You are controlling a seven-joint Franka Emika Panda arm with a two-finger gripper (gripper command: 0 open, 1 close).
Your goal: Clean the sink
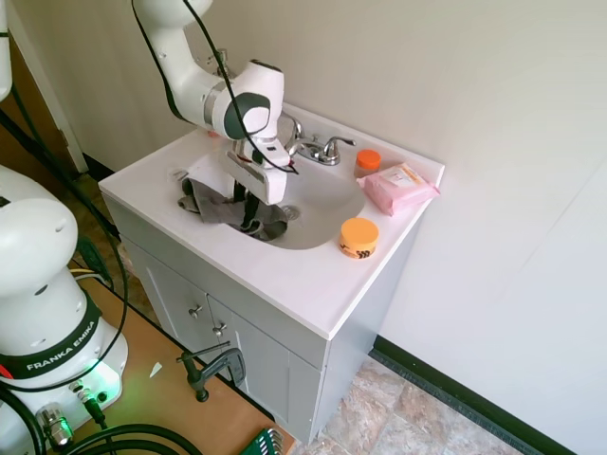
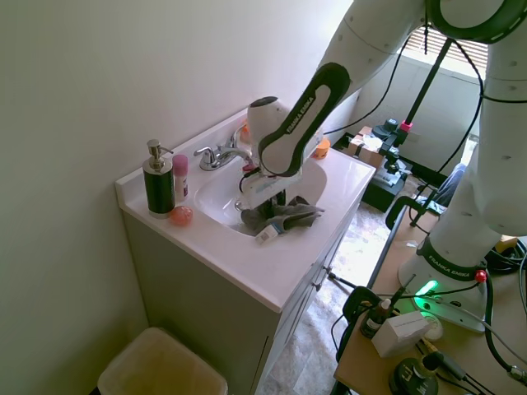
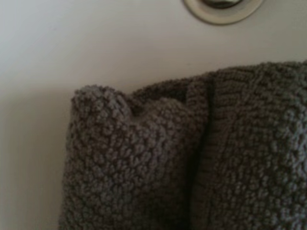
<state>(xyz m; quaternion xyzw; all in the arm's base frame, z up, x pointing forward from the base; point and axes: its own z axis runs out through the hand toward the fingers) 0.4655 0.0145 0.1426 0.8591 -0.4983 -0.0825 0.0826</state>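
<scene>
The sink (image 1: 327, 204) is a glossy white oval basin sunk in a vanity top (image 1: 285, 275) against the wall, its chrome faucet (image 1: 318, 149) at the back. The gripper (image 1: 248, 216) reaches down into the basin, pressed into a crumpled grey knitted cloth (image 2: 280, 216); whether its fingers clamp it cannot be told. The basin's right half lies bare. An orange-lidded jar (image 1: 358, 237) stands on the near rim.

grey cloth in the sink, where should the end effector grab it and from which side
Probably the raised fold of the grey cloth, taken from straight above. The cloth lies bunched in the sink near the drain, and the wrist view shows a thick knit ridge standing up off the basin, which fingers could pinch. The flat edges hug the basin and offer little to pinch.
</scene>
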